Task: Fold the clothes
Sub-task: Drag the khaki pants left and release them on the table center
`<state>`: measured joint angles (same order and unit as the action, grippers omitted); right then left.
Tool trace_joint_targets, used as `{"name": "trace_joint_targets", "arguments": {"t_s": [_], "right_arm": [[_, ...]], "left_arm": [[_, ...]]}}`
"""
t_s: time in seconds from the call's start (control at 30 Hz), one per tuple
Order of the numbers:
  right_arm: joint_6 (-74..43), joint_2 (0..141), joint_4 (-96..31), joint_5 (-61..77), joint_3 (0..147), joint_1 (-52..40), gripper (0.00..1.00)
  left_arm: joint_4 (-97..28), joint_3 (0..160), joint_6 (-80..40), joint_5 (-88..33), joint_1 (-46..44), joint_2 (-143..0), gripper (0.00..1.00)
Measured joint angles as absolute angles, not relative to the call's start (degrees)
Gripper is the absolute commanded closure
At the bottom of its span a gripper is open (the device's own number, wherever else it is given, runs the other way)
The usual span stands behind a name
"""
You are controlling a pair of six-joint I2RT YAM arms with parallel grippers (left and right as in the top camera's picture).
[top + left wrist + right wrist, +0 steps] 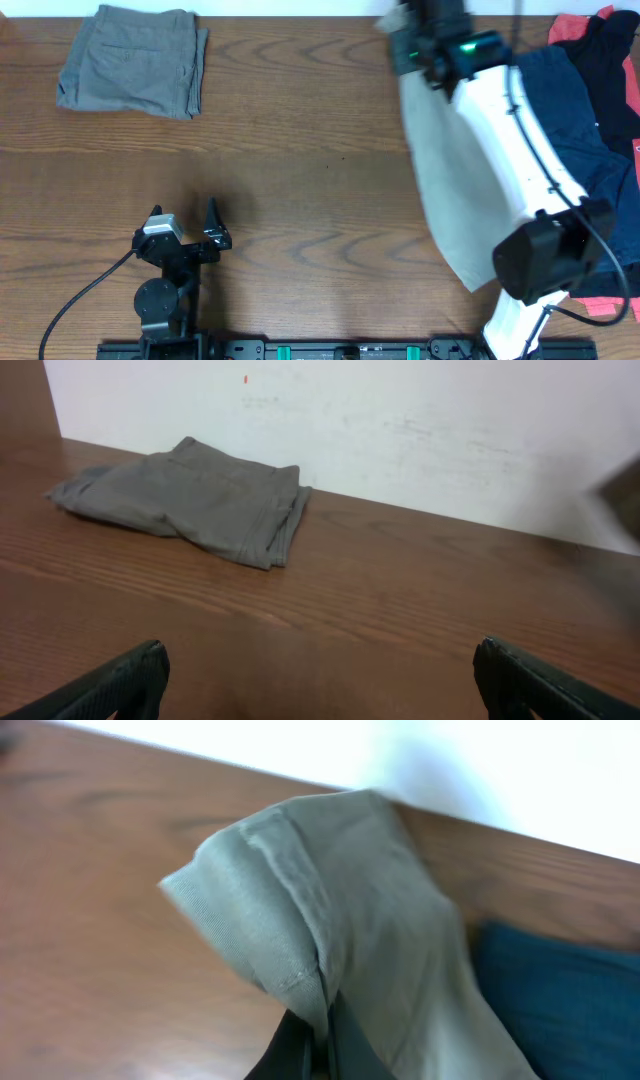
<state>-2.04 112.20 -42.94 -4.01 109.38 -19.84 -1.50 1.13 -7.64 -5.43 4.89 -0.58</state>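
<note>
A light khaki-beige garment (445, 190) stretches from the table's far edge toward the front right, partly under my right arm. My right gripper (420, 45) is shut on its far end near the back edge; in the right wrist view the khaki fabric (330, 910) bunches up between my dark fingers (350, 1045). A folded grey pair (135, 60) lies at the far left, and shows as the grey pair (200, 500) by the wall. My left gripper (190, 225) rests open over bare wood near the front left, its fingertips (125, 680) wide apart, holding nothing.
A pile of navy (580, 110), red (575, 25) and black (620, 70) pieces lies at the far right, with navy cloth (560, 1000) beside the khaki. A white wall (400, 420) bounds the back edge. A cable (75, 300) trails from the left arm.
</note>
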Motion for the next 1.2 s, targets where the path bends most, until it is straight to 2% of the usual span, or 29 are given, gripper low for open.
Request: {"name": "trace_joint_targets", "arguments": {"t_s": [0.43, 0.5, 0.53, 0.57, 0.67, 0.83, 0.87, 0.93, 0.97, 1.2], "right_arm": [[-1.8, 123.2, -42.9, 10.6, 109.3, -41.8, 0.98], [-1.7, 123.8, -43.0, 10.3, 109.1, -44.6, 0.89], [-1.4, 123.8, -43.0, 10.0, 109.1, -45.9, 0.73], [-1.4, 123.8, -42.9, 9.3, 109.1, -47.1, 0.53], [-1.0, 123.4, -43.1, 6.8, 109.1, -48.5, 0.43], [-2.6, 121.2, -49.0, -1.1, 109.1, -45.7, 0.38], [-3.6, 120.4, -50.5, -3.2, 109.1, -44.4, 0.32], [-6.1, 118.2, -53.4, -7.0, 109.1, -41.0, 0.09], [-7.0, 116.9, -54.8, -8.8, 109.1, -38.7, 0.01], [-9.1, 111.4, -59.6, -15.2, 109.4, -16.9, 0.01]], "left_arm": [[-1.5, 1.1, -7.7, -5.4, 4.9, -0.6, 0.02], [-1.5, 1.1, -7.6, -5.5, 4.9, -0.6, 0.02], [-1.5, 1.1, -7.7, -5.4, 4.9, -0.6, 0.02], [-1.5, 1.1, -7.6, -5.4, 4.9, -0.6, 0.02], [-1.5, 1.1, -7.6, -5.5, 4.9, -0.6, 0.02], [-1.5, 1.1, -7.6, -5.5, 4.9, -0.6, 0.02], [-1.5, 1.1, -7.7, -5.4, 4.9, -0.6, 0.02], [-1.5, 1.1, -7.7, -5.4, 4.9, -0.6, 0.02], [-1.5, 1.1, -7.6, -5.4, 4.9, -0.6, 0.02], [-1.5, 1.1, -7.6, -5.5, 4.9, -0.6, 0.02]]}}
